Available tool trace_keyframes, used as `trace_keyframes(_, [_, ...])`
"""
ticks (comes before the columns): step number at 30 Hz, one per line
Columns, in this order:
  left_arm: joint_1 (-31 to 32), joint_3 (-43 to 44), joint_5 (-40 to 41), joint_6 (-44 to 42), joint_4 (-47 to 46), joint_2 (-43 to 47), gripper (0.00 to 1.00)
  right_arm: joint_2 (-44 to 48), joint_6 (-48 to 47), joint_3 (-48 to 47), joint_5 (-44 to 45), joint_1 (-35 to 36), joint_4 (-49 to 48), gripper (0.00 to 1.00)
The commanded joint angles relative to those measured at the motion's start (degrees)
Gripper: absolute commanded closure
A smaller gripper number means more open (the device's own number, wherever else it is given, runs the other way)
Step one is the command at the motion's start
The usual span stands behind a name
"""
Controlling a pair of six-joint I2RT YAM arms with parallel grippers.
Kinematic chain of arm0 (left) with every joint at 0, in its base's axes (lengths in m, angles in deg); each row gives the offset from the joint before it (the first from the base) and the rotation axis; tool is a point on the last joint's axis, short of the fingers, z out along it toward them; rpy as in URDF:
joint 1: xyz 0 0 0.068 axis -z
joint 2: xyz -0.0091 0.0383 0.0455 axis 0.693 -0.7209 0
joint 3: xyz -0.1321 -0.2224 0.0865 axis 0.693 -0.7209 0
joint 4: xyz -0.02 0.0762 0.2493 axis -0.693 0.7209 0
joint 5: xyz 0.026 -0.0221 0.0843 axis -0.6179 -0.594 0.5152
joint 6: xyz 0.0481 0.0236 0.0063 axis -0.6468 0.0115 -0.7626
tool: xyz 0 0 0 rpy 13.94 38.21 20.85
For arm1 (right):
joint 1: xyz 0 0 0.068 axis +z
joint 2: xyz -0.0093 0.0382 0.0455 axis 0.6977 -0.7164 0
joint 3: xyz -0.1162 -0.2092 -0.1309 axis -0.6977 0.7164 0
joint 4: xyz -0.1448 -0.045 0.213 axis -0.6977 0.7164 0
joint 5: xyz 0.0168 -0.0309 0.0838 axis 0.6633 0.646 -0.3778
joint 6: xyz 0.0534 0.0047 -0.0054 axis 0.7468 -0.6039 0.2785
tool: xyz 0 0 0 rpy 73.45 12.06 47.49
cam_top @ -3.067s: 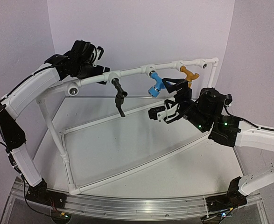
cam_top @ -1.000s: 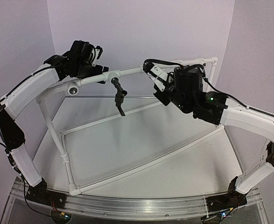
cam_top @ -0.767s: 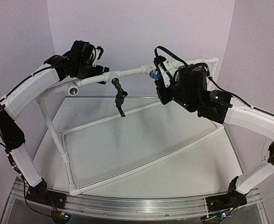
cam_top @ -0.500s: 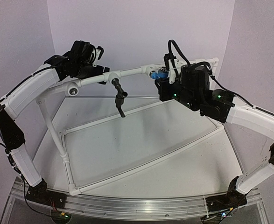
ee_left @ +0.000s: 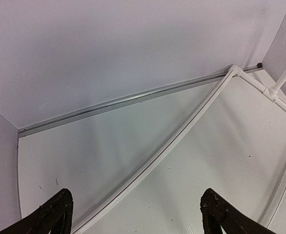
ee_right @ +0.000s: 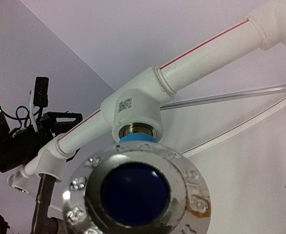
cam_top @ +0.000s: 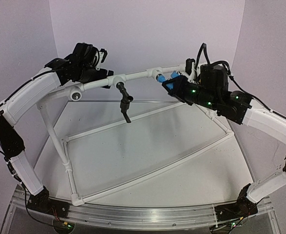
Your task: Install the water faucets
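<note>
Blue faucet (ee_right: 135, 191) lies dead ahead of the right gripper (cam_top: 174, 83), long axis into the tee socket (ee_right: 137, 129) at frame centre. Right finger state can't tell; left gripper (ee_left: 136, 199) fingers apart, farther away.

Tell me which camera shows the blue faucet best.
Right wrist: the blue faucet looms close, its neck at the tee fitting's socket. Top external shows only blue slivers by the right arm; left wrist, none.

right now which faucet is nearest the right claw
The blue faucet, seated in the white tee right at the right claw; the black faucet hangs from the pipe frame further left.
</note>
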Motion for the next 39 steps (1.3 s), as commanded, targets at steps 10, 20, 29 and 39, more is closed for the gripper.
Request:
trace_keyframes(10, [0.8,0.3,-0.9,1.7,0.5,3.0,0.11,5.0,8.5,1.1,-13.1,-4.2,-4.9,0.38])
trace_keyframes(20, [0.7,0.4,-0.9,1.5,0.0,2.7,0.11,9.9,-4.3,4.0,-8.1,-4.3,0.6,0.04])
trace_keyframes(29, [0.8,0.9,-0.7,0.9,0.0,2.2,0.11,14.6,-29.0,-0.4,-11.3,-4.3,14.8,0.02])
trace_keyframes(39, [0.8,1.0,-1.0,1.5,-0.7,1.4,0.1,16.9,-86.8,-7.1,-5.1,-3.4,26.7,0.02])
